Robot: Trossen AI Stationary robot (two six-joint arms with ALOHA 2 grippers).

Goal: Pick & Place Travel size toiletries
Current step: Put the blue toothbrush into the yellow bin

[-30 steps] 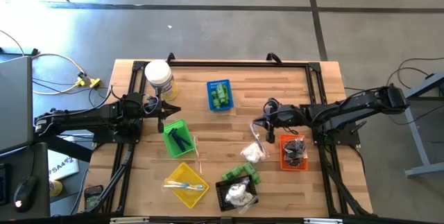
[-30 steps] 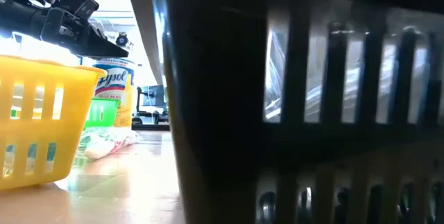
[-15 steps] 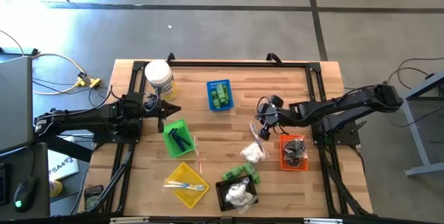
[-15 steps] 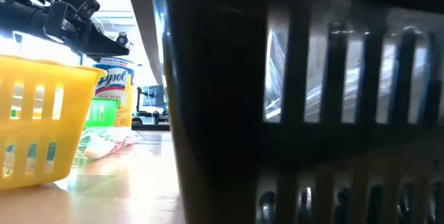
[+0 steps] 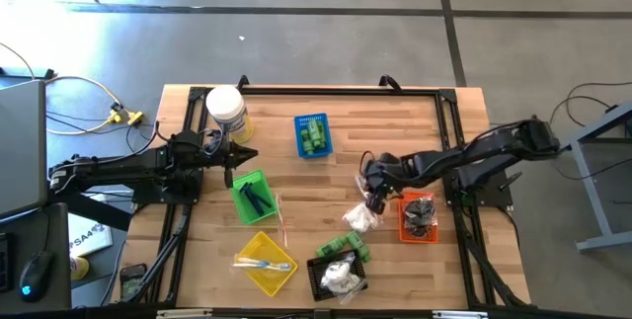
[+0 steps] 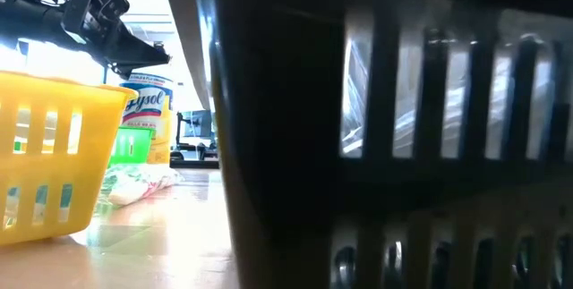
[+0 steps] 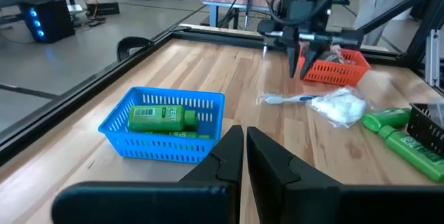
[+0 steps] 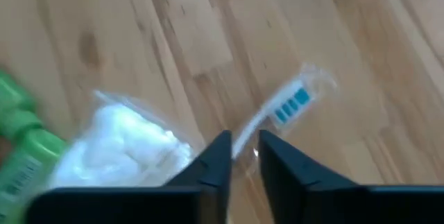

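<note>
On a wooden counter (image 5: 326,176) seen from above, two dark robot arms reach inward from opposite sides. Right of centre, the right pincer (image 5: 373,199) points down over a wrapped toothbrush (image 8: 288,106), a thin pale stick with a blue and white head lying flat on the wood. Its two fingers stand a narrow gap apart, astride the handle; whether they touch it cannot be told. Just beside the toothbrush lies a white soft packet (image 5: 359,218). An orange basket (image 5: 417,216) with small black pieces sits just to the right of the pincer.

Nearer the front edge, two bright green bottles (image 5: 344,248) lie loose beside a black basket (image 5: 338,278) holding another white packet. A yellow basket (image 5: 263,263) holds thin pale sticks, a green basket (image 5: 254,197) holds a dark item, and a blue basket (image 5: 313,134) at the back holds more green bottles.

At the left side, the left pincer (image 5: 237,157) hangs above the counter with its fingers pressed together, holding nothing, between the green basket and a big white jar (image 5: 226,112) with a yellow label.
</note>
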